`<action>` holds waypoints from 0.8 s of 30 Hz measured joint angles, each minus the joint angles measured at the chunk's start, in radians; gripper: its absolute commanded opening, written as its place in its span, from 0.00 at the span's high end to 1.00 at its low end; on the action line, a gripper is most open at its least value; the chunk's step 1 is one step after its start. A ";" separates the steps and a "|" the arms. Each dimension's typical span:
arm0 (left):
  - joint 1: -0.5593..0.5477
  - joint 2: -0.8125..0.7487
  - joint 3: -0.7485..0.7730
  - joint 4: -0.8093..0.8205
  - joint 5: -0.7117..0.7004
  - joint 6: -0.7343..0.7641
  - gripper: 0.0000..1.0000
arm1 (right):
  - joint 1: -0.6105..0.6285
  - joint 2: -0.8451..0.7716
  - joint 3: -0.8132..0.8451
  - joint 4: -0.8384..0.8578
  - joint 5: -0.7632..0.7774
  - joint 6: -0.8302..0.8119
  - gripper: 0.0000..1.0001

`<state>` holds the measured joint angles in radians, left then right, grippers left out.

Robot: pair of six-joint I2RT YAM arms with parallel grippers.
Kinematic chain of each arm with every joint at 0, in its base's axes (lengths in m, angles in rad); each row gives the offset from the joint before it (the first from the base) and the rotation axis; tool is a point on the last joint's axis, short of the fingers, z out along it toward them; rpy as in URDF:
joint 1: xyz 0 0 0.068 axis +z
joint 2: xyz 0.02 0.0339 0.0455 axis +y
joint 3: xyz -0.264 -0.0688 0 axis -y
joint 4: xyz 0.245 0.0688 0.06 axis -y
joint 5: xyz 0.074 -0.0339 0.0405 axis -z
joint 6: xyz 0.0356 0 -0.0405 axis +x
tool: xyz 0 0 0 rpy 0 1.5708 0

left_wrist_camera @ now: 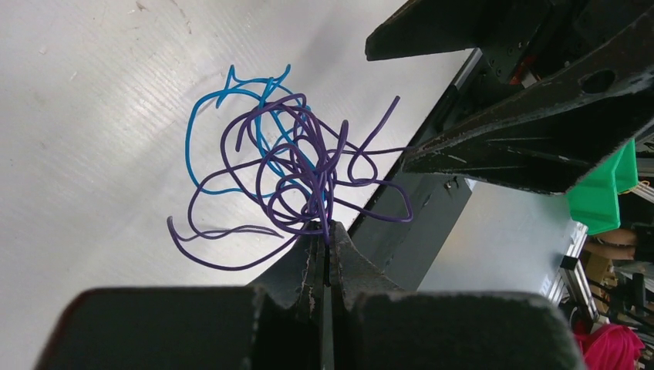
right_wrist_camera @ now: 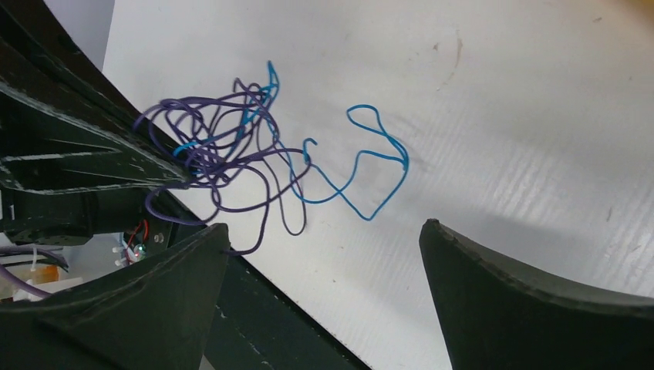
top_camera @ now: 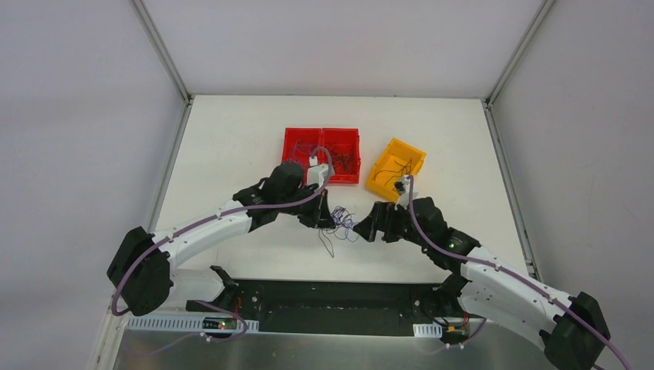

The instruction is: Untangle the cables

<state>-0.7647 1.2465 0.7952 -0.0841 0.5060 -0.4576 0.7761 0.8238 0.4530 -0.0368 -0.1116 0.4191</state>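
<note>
A tangle of thin purple and blue cables [top_camera: 337,221] hangs between my two grippers over the near middle of the table. My left gripper [top_camera: 328,220] is shut on purple strands of the cables [left_wrist_camera: 301,166], with the bundle sticking out past the fingertips [left_wrist_camera: 327,235]. In the right wrist view the cables [right_wrist_camera: 231,146] are a purple knot held by the left fingers, with a blue wire [right_wrist_camera: 362,166] looping out to the right. My right gripper [right_wrist_camera: 324,231] is open and holds nothing, just short of the bundle; a purple loop touches its left finger [right_wrist_camera: 208,247].
A red two-compartment bin [top_camera: 321,154] with more thin wires stands behind the left gripper. A yellow bin [top_camera: 396,168] with a few wires stands behind the right arm. A black base plate [top_camera: 339,301] runs along the table's near edge. White walls enclose the table.
</note>
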 measured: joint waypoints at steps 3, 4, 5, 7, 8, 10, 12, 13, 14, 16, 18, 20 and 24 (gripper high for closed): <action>0.000 -0.008 0.006 -0.033 -0.005 0.002 1.00 | 0.000 -0.063 -0.074 0.035 0.024 0.007 0.01; 0.000 -0.011 0.011 -0.047 -0.012 0.002 1.00 | 0.000 -0.091 -0.101 0.045 0.034 0.011 0.01; 0.000 -0.013 0.017 -0.061 -0.016 0.003 1.00 | 0.000 -0.120 -0.126 0.050 0.044 0.014 0.01; 0.000 -0.024 0.032 -0.092 -0.021 0.006 1.00 | 0.000 -0.166 -0.161 0.060 0.053 0.016 0.01; 0.000 -0.032 0.038 -0.103 -0.022 0.006 1.00 | 0.000 -0.181 -0.174 0.067 0.056 0.016 0.01; 0.000 -0.047 0.050 -0.124 -0.021 0.006 1.00 | 0.000 -0.187 -0.183 0.082 0.055 0.015 0.01; 0.000 -0.064 0.068 -0.145 -0.019 0.006 1.00 | 0.000 -0.175 -0.185 0.108 0.052 0.015 0.01; 0.000 -0.071 0.076 -0.151 -0.017 0.006 1.00 | 0.000 -0.167 -0.186 0.121 0.050 0.015 0.01; 0.000 -0.077 0.085 -0.158 -0.016 0.006 1.00 | 0.000 -0.162 -0.189 0.132 0.047 0.015 0.01; 0.000 -0.089 0.108 -0.176 -0.014 0.006 1.00 | 0.000 -0.159 -0.201 0.160 0.039 0.015 0.01; 0.000 -0.100 0.126 -0.192 -0.009 0.006 1.00 | 0.000 -0.160 -0.214 0.188 0.024 0.016 0.01; 0.000 -0.114 0.142 -0.203 -0.003 0.006 1.00 | 0.000 -0.158 -0.224 0.214 0.007 0.017 0.01; 0.000 -0.130 0.159 -0.210 0.013 0.005 1.00 | 0.000 -0.135 -0.224 0.281 -0.034 0.021 0.01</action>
<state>-0.7647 1.1160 0.9543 -0.2943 0.5194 -0.4522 0.7757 0.6891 0.2295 0.2443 -0.1455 0.4400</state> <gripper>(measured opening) 0.015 0.993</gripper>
